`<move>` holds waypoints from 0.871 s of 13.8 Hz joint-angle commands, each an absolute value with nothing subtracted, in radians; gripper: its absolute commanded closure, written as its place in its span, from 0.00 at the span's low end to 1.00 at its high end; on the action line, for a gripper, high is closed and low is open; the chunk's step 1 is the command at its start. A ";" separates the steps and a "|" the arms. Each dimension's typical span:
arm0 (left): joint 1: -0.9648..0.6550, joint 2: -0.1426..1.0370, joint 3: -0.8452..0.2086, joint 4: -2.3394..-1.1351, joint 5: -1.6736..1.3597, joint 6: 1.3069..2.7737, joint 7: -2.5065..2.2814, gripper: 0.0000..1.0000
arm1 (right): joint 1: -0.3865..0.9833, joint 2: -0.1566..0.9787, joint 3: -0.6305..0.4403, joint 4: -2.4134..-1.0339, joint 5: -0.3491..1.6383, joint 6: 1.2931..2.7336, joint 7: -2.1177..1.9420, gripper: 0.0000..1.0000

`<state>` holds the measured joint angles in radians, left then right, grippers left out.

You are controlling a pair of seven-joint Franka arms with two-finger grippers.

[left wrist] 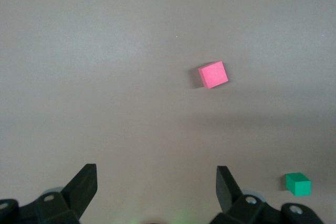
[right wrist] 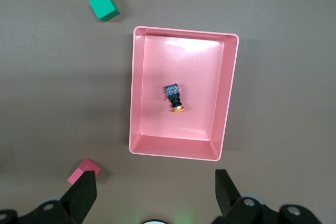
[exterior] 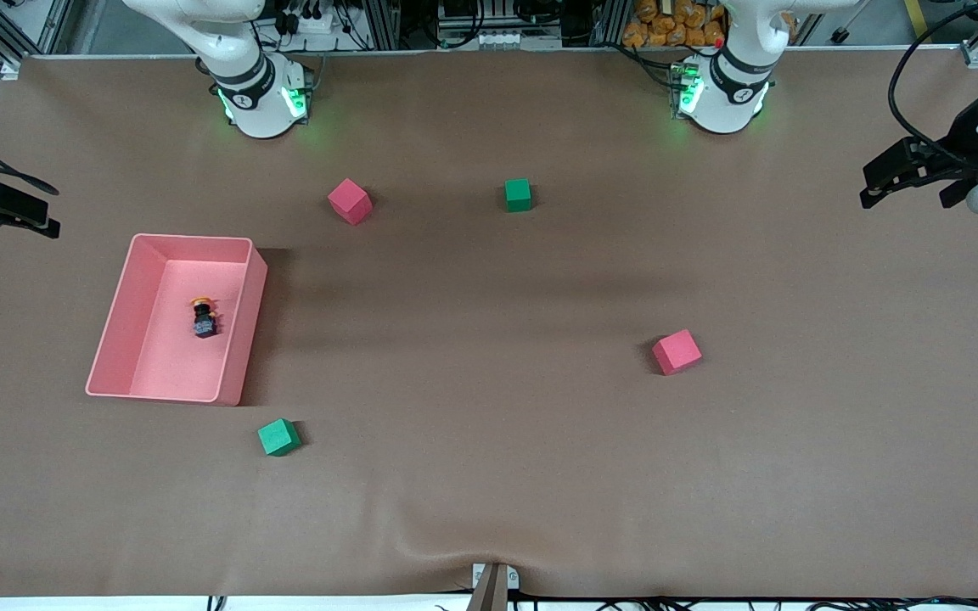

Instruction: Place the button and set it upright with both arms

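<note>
Both claws are hanging with their fingers spread and nothing between them: the right claw (right wrist: 152, 192) is hovering high at the right arm's end of the worktop (exterior: 489, 475), looking down on the pink tray (exterior: 120, 314), while the left claw (left wrist: 157, 190) is hovering at the left arm's end, above bare worktop near a red cube (left wrist: 213, 74). Inside the tray the button (exterior: 204, 317) is lying on its side on the floor, black body and orange-yellow cap both showing, clear of the walls. A green cube (exterior: 278, 437) is sitting just outside the tray, nearer to the front camera. Another red cube (exterior: 349, 201) and another green cube (exterior: 518, 194) are resting closer to the arm bases.
</note>
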<state>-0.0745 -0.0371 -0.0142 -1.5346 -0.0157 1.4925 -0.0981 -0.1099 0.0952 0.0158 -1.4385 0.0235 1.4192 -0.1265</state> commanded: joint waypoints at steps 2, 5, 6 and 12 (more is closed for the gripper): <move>-0.069 -0.052 -0.008 -1.528 -0.015 1.441 -0.083 0.00 | -0.120 0.095 0.021 -1.450 0.037 1.414 -0.129 0.00; -0.069 -0.054 -0.011 -1.532 -0.015 1.439 -0.081 0.00 | -0.118 0.136 0.021 -1.466 0.037 1.425 -0.129 0.00; -0.069 -0.054 -0.012 -1.534 -0.015 1.437 -0.081 0.00 | -0.123 0.153 0.021 -1.471 0.037 1.427 -0.129 0.00; -0.069 -0.049 -0.014 -1.537 -0.015 1.439 -0.084 0.00 | -0.124 0.271 0.021 -1.552 0.035 1.486 -0.130 0.00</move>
